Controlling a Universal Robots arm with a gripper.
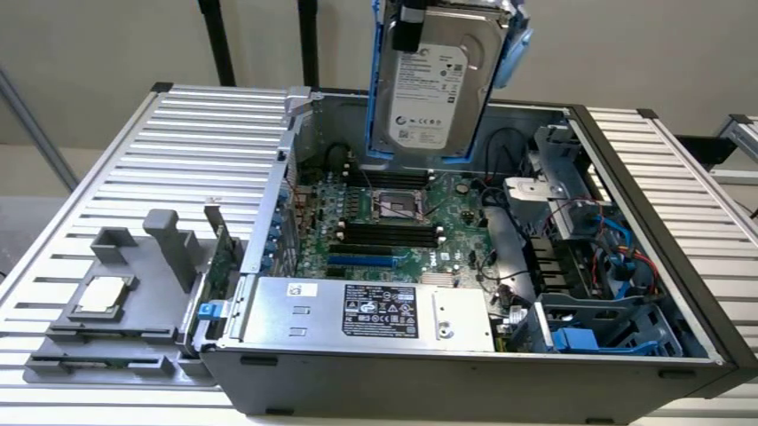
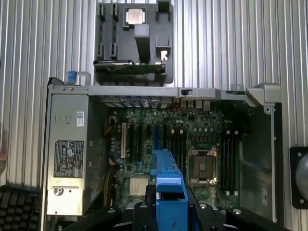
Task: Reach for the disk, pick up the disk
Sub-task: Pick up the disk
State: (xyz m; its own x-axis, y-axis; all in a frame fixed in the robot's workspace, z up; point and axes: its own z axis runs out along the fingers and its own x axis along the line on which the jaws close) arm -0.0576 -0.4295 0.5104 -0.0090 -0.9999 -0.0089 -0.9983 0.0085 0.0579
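The disk [image 1: 436, 84], a silver-grey hard drive with a white label and blue plastic rails, hangs upright in the air above the back of the open computer case [image 1: 474, 377]. My gripper [image 1: 456, 7] holds it from above, at the upper edge of the exterior view. In the wrist view the disk's blue rail [image 2: 168, 187] sits edge-on between my gripper's [image 2: 171, 214] black fingers [image 2: 144, 216], which are shut on it, high over the motherboard [image 2: 192, 144].
Inside the case lie the motherboard [image 1: 397, 222], a wide silver power supply box [image 1: 355, 311] with a black-and-white label, and drive bays with blue parts [image 1: 592, 333]. A grey fixture [image 1: 142, 266] at the exterior view's left carries a small silver chip [image 1: 101, 295]. Slatted metal table [image 1: 95, 177] surrounds everything.
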